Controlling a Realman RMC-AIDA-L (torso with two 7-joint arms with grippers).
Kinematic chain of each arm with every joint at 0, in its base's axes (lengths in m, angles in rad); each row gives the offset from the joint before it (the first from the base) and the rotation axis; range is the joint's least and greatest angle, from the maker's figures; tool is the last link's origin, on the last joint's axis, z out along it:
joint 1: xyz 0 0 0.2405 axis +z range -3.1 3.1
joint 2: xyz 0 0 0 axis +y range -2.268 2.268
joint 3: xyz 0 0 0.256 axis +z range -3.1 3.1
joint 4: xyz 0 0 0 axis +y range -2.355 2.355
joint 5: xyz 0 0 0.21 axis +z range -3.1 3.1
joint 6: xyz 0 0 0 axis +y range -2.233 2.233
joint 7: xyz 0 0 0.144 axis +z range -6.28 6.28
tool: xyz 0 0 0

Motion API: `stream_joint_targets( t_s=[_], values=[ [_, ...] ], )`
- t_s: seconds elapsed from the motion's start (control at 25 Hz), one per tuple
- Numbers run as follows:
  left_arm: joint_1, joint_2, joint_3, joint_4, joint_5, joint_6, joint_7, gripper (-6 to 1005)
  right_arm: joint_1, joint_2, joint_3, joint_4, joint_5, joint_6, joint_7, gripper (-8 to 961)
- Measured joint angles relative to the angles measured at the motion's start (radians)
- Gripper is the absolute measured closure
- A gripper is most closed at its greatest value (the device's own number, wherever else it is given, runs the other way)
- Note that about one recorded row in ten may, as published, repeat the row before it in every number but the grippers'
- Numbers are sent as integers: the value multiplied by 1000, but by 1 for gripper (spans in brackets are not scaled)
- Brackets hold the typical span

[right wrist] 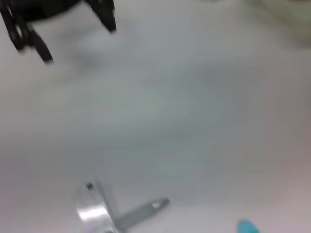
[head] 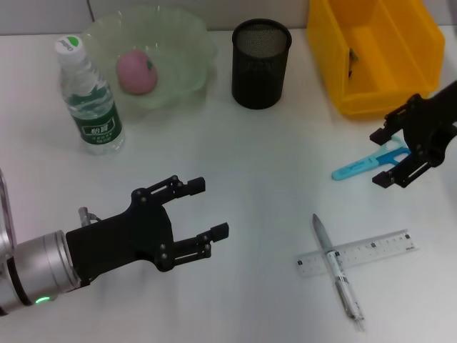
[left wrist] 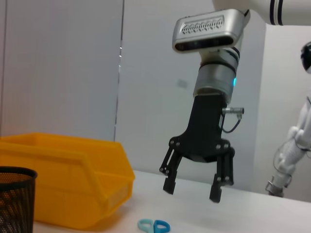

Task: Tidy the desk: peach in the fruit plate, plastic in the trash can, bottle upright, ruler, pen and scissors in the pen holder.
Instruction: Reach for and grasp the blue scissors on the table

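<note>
**A:** What is observed for each end effector?

**B:** The right gripper (head: 385, 156) is positioned over the blue-handled scissors (head: 365, 165), which lie flat on the white desk (head: 250, 164) in front of the yellow plastic bin (head: 371, 53). Its fingers are spread apart to either side of the handle end, and nothing is grasped. In the left wrist view the same gripper (left wrist: 192, 189) is seen hanging above the desk surface with the scissor handles (left wrist: 154, 225) below it. The left gripper (head: 208, 209) is held over bare desk near the front, its fingers released and nothing between them.

**A:** Where are the remaining task items located?

**B:** The pink peach (head: 136, 71) is seated inside the translucent green fruit plate (head: 187, 41) at the rear. The clear plastic water bottle with the green label (head: 88, 98) is stood upright just beside that plate. The black mesh pen holder (head: 260, 63) is placed between the plate and the bin; what it contains cannot be determined. The silver pen (head: 337, 276) is laid across the transparent ruler (head: 357, 252), touching it, near the front right of the desk.
</note>
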Motion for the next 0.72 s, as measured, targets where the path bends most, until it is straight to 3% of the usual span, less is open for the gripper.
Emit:
stream_joint_targets(
  t_s=[0.48, 0.6, 0.72],
  values=[
    [8, -4, -4, -41, -62, 9, 6, 211, 48, 20, -136, -4, -130, 115, -129, 137],
    [15, -3, -4, -40, -90, 1, 7, 211, 50, 47, -163, -7, -180, 148, -197, 146],
    [20, -2, -4, -36, -101, -14, 8, 211, 50, 61, -173, -10, -199, 160, -226, 159]
  ],
)
